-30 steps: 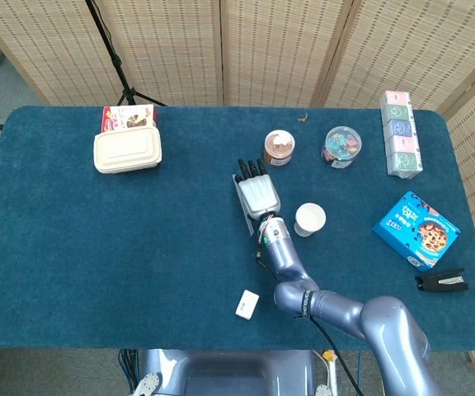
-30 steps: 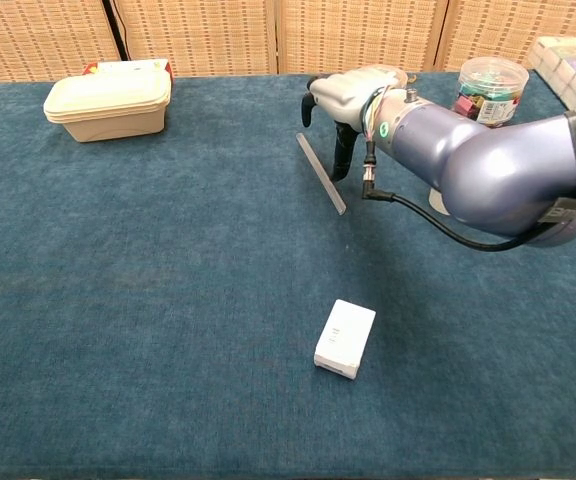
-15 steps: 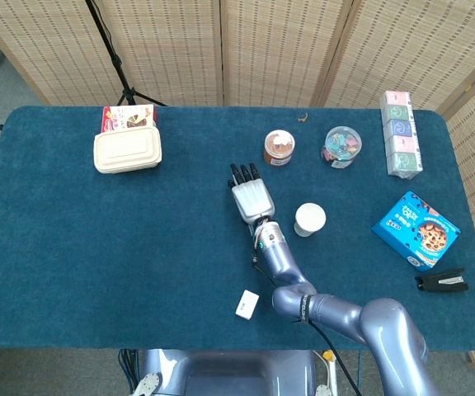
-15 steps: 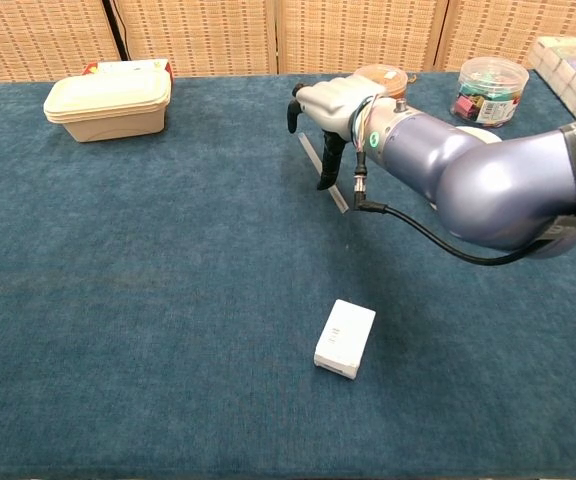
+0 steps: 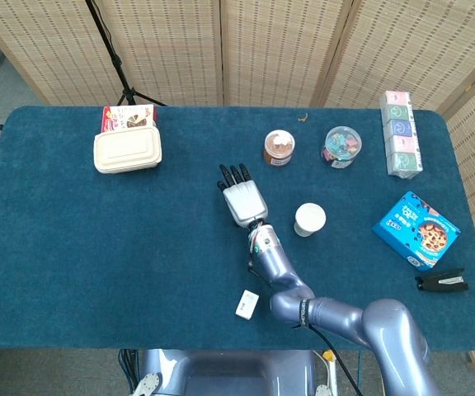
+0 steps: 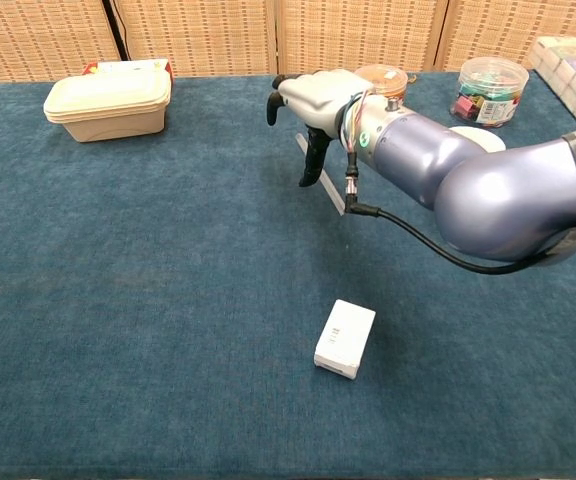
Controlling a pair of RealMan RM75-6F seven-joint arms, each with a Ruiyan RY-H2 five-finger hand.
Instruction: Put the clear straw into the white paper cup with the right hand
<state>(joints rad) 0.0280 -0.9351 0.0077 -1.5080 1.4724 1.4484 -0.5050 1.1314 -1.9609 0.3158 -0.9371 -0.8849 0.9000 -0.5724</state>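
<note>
Right hand [image 6: 313, 100] now sits further left than before, fingers apart, holding nothing, poised over the clear plastic straw [image 6: 328, 185] lying flat on the blue cloth table [image 6: 148, 280]; white paper cup [image 5: 309, 219] stands apart.

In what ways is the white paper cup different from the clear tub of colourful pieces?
The cup is opaque white; the tub is transparent and shows colourful contents. The cup looks open at the top and empty; the tub is full. The cup stands nearer the robot, the tub farther back. Both are round and upright on the blue table.
</note>
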